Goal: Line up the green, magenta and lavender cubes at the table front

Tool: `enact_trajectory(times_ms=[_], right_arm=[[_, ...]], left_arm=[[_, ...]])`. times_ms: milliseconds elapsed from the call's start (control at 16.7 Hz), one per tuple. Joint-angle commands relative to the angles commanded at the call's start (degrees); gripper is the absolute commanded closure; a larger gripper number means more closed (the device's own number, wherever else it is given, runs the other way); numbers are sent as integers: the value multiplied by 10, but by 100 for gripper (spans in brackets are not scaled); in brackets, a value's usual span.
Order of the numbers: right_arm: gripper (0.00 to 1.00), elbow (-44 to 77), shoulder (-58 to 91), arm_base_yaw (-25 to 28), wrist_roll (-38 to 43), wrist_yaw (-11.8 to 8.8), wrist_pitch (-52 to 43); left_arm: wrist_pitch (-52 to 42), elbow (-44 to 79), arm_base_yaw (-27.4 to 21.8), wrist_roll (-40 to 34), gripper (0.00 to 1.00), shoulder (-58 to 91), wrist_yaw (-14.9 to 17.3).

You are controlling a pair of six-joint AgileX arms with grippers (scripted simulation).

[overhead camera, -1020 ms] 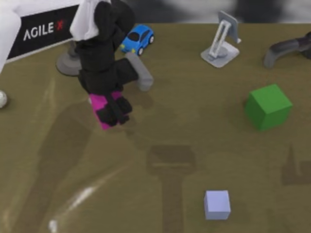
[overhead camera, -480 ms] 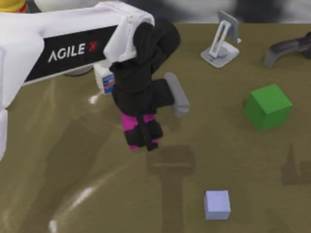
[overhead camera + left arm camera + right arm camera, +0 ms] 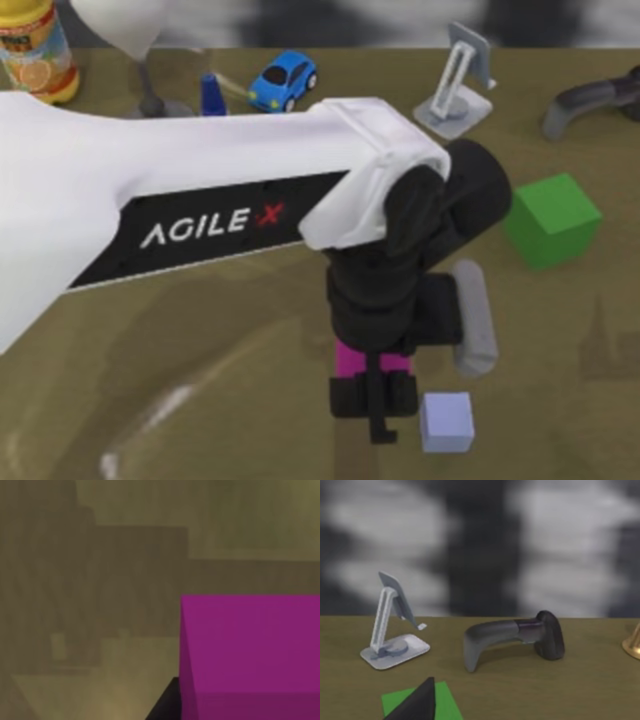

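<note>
My left gripper (image 3: 372,398) is shut on the magenta cube (image 3: 349,357) and holds it near the table's front centre, just left of the lavender cube (image 3: 446,421). In the left wrist view the magenta cube (image 3: 250,655) fills the picture's corner, with one dark finger (image 3: 167,704) against its side and the table (image 3: 125,555) beneath. The green cube (image 3: 552,220) rests at the mid-right. Part of my right gripper (image 3: 417,705) shows in the right wrist view in front of the green cube (image 3: 445,700); the right arm is outside the top view.
Along the back edge stand a juice bottle (image 3: 35,50), a small white bottle with a blue cap (image 3: 212,95), a blue toy car (image 3: 283,80), a grey phone stand (image 3: 458,85) and a dark scanner gun (image 3: 590,100). My left arm's white link (image 3: 200,190) spans the left half.
My left arm has carried the magenta cube from the back left to the front centre, ending beside the lavender cube. The green and lavender cubes have not moved.
</note>
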Motion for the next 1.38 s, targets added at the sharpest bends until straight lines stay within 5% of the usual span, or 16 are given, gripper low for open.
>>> enact_trajectory(times_ms=[1020, 1380], right_arm=[[0, 0, 0, 0, 0, 0, 0], [0, 0, 0, 0, 0, 0, 0]], left_arm=[[140, -81, -3, -1, 100, 58, 0], [140, -81, -3, -1, 55, 58, 0]])
